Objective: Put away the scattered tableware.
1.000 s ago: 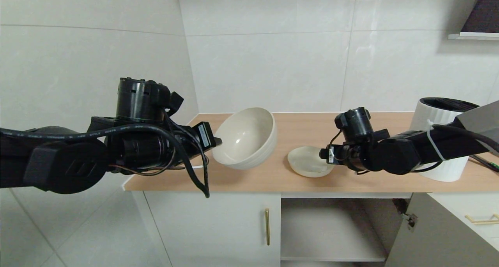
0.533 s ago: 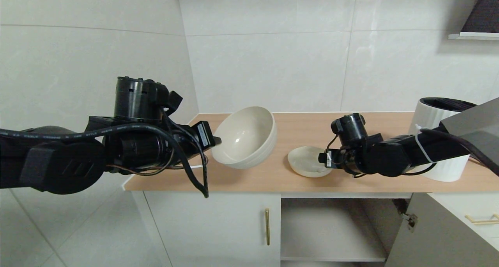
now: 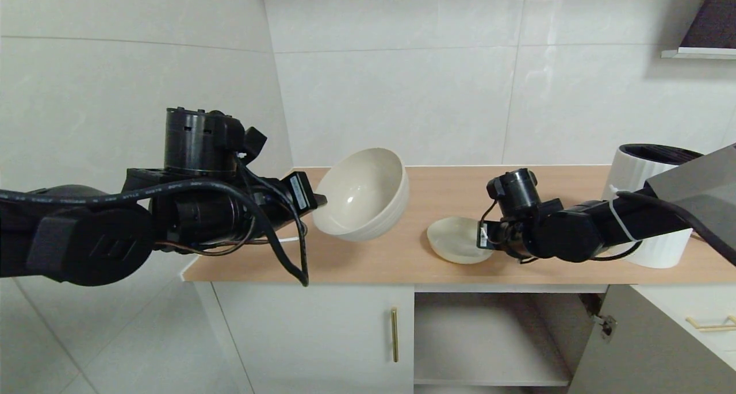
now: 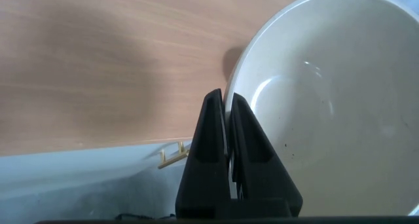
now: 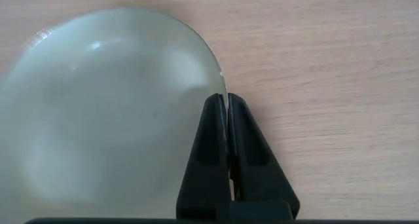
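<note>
A large cream bowl point(image 3: 362, 194) hangs tilted above the left part of the wooden counter point(image 3: 448, 267), its rim pinched by my left gripper point(image 3: 318, 201). In the left wrist view the bowl point(image 4: 334, 106) has that gripper point(image 4: 227, 103) shut on its rim. A small pale plate point(image 3: 454, 238) sits tilted near the counter's front edge. My right gripper point(image 3: 482, 233) is shut on the plate's right rim. The right wrist view shows the plate point(image 5: 105, 112) with the gripper point(image 5: 227, 106) clamped on its edge.
A tall white ribbed container point(image 3: 652, 204) stands at the right end of the counter. Below the counter is an open cupboard shelf point(image 3: 489, 336), a shut door with a gold handle point(image 3: 394, 334) to its left, and an open door point(image 3: 650, 348) to its right.
My left gripper has lifted the bowl slightly higher. My right gripper has shifted a little, and has closed on the plate's right rim.
</note>
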Controlling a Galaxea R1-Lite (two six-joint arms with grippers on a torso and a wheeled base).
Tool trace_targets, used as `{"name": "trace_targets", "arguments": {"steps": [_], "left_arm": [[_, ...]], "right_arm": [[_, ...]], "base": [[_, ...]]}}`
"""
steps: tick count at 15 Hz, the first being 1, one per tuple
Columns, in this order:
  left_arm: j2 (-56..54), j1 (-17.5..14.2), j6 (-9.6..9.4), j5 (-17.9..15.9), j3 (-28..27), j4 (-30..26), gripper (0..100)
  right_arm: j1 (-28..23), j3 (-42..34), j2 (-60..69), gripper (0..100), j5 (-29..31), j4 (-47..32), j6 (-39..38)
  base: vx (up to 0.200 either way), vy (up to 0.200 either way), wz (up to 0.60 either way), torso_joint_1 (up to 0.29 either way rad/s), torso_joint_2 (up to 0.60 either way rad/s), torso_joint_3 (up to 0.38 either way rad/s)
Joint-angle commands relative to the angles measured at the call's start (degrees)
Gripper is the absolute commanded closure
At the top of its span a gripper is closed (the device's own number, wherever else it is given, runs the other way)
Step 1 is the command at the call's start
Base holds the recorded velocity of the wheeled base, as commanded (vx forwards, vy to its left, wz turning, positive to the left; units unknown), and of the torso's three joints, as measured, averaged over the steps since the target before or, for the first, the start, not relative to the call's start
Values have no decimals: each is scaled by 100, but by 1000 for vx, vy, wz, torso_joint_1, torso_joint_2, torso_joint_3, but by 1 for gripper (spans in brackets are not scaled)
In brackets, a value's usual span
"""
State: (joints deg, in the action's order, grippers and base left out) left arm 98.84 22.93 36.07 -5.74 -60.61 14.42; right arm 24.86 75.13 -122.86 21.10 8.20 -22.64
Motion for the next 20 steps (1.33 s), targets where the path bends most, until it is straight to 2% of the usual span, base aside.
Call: {"name": "trace_targets", "arguments": {"steps": [1,4,5,6,7,8,9,12,16,20], "left_arm": [[-40,1,5,3,5,-1,100],[-339,-8,-4,-32,208,-71,100],[-401,-8,-83,-32,304,-106,100],[-471,-8,-294,-32,445,-168,100],[-497,-8,-373,-32,515,-168,100],[-541,27,-593,-32,735,-177,100],[-612,54,-628,-23,876,-177,100],[-875,54,-628,-32,1324,-177,100],[-787,185,-628,-32,1359,-177,100],[-541,326,-619,-6,1403,-168,100]], "right_arm": [[2,2,113,100,-89,-38,-65],[2,-69,596,100,-185,-179,-162],[2,-148,886,100,-238,-381,-250],[2,-271,1273,100,-431,-636,-259],[2,-332,1414,100,-519,-733,-259],[-7,-666,2046,100,-853,-1093,-232],[-7,-842,2451,100,-1152,-1304,-215],[-7,-1326,3057,100,-1811,-1515,-144],[-7,-1879,3127,100,-1767,-1488,23],[-130,-1932,3101,100,-1767,-1480,49]], "base": [[0,0,0,0,0,0],[0,0,0,0,0,0],[0,0,0,0,0,0],[0,0,0,0,0,0],[0,0,0,0,0,0],[0,0,0,0,0,0],[0,0,0,0,0,0],[0,0,0,0,0,0],[0,0,0,0,0,0],[0,0,0,0,0,0]]}}
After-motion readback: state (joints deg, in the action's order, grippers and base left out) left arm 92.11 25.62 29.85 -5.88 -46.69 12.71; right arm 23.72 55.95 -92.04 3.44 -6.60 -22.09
